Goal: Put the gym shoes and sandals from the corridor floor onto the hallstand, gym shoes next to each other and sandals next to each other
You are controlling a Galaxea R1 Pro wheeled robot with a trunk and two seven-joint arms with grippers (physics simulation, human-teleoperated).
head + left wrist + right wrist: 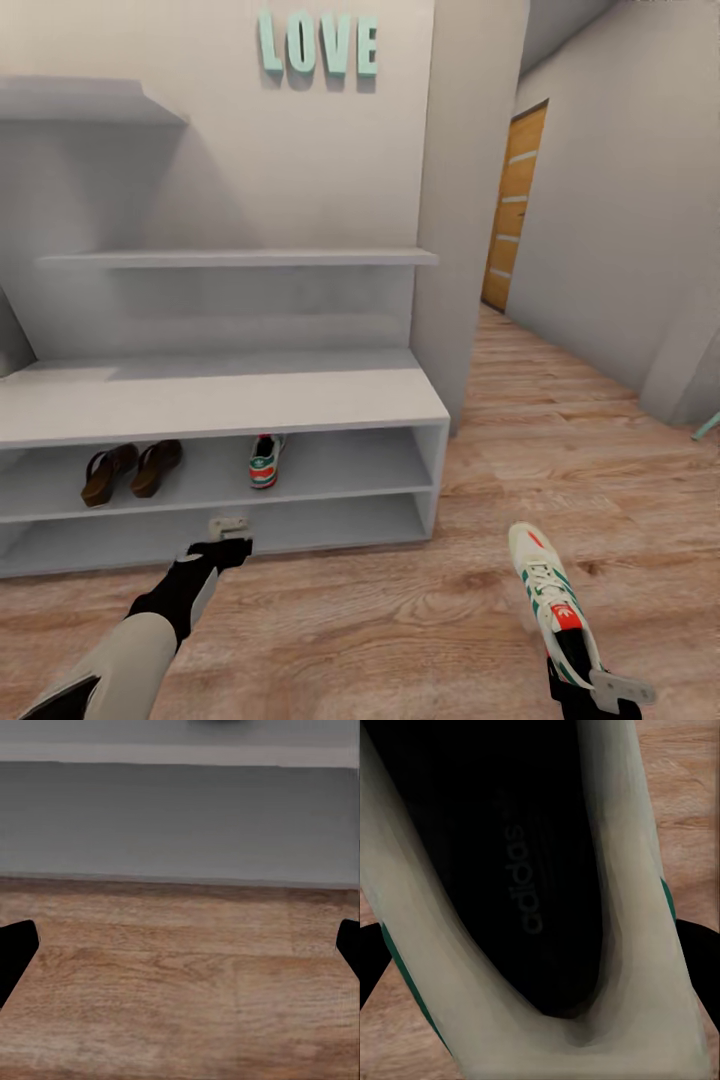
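Note:
The light-grey hallstand (220,400) stands ahead. On its upper open shelf lie the two brown sandals (108,472) (157,466) side by side, and further right one gym shoe (265,461), heel toward me. The other gym shoe (545,590) is at the lower right over the corridor floor (400,620), toe pointing away. My right gripper (585,680) is shut on its heel; in the right wrist view the shoe's dark inside (525,870) sits between the fingers (701,952). My left gripper (228,530) hangs open and holds nothing, low in front of the bottom shelf, with its fingertips (15,952) wide apart.
A grey wall pillar (470,200) bounds the hallstand on the right. Past it the corridor runs back to a wooden door (515,205). Teal LOVE letters (318,45) hang above the two wall shelves. A teal object (708,425) pokes in at the right edge.

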